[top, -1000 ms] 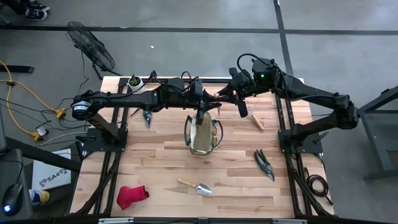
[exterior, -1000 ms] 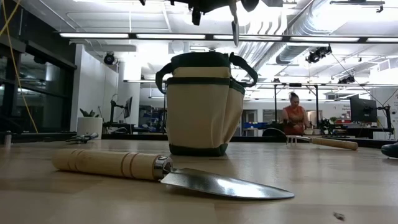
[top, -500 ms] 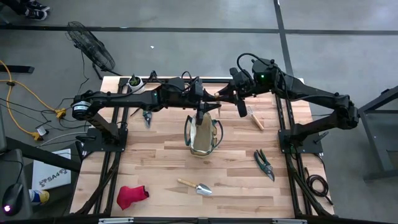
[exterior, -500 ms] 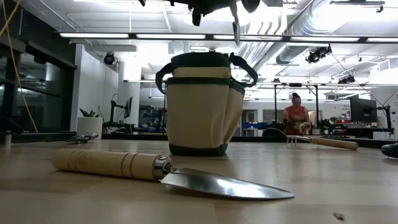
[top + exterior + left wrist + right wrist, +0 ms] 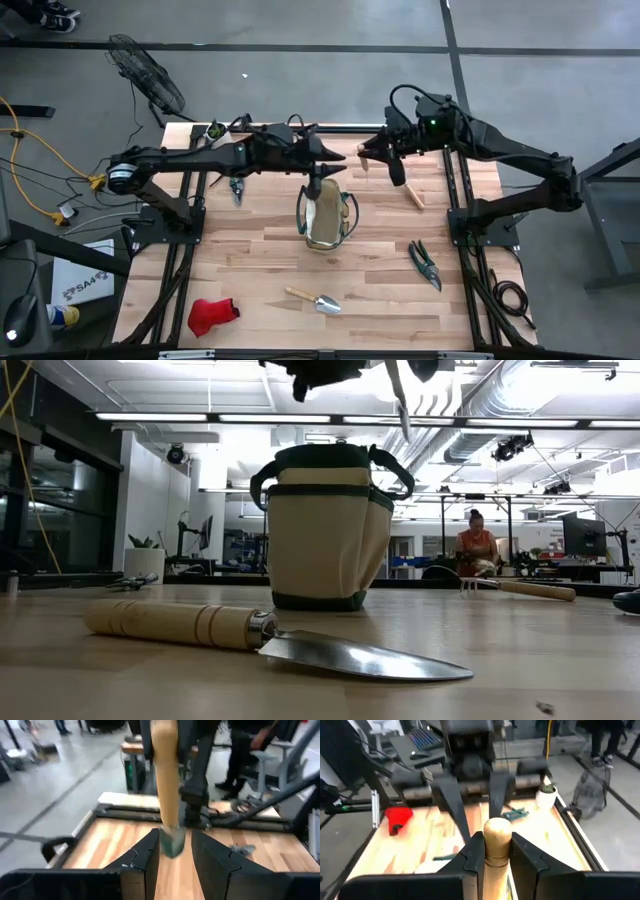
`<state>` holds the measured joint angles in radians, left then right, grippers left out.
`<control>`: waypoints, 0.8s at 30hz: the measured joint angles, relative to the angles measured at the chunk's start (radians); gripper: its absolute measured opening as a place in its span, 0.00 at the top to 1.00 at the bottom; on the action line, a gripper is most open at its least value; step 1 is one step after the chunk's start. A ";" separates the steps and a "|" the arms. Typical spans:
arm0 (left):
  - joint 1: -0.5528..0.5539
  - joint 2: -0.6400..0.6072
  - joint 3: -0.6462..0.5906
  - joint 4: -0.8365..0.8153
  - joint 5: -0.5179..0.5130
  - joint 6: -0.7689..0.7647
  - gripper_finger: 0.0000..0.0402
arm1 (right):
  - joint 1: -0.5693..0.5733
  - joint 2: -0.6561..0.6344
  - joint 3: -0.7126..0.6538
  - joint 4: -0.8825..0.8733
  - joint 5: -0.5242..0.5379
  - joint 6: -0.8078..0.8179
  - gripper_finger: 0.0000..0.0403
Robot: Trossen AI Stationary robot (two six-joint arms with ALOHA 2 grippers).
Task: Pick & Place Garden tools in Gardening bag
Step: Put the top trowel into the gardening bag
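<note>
**Two grippers above the bag**

The bag (image 5: 326, 217) stands upright mid-table. The right gripper (image 5: 493, 851) hangs beyond it, fingers clamped on a wood-handled tool (image 5: 496, 851). The left gripper (image 5: 322, 176) hovers just past the bag's rim, fingers spread; they are empty, the tool just beyond their tips. On the table lie a trowel (image 5: 313, 299), glove (image 5: 211, 314), shears (image 5: 425, 263), a fork (image 5: 411, 190) and second shears (image 5: 236, 188).
</note>
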<state>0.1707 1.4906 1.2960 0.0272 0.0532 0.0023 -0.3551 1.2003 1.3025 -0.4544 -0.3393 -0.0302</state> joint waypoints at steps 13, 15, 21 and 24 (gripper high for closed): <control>0.000 -0.048 -0.001 -0.222 -0.089 -0.051 0.72 | 0.003 -0.048 -0.106 -0.082 0.023 0.034 0.86; 0.000 -0.050 -0.001 -0.258 -0.089 -0.071 0.72 | 0.003 -0.078 -0.154 -0.051 0.023 0.048 0.86; 0.000 -0.050 -0.001 -0.346 -0.091 -0.112 0.72 | 0.006 -0.181 -0.341 0.210 -0.011 0.123 0.86; 0.000 -0.050 -0.001 -0.353 -0.090 -0.113 0.72 | 0.020 -0.212 -0.429 0.354 -0.026 0.144 0.86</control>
<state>0.1707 1.4410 1.2945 -0.3259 -0.0371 -0.1103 -0.3354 0.9885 0.8740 -0.1005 -0.3649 0.1137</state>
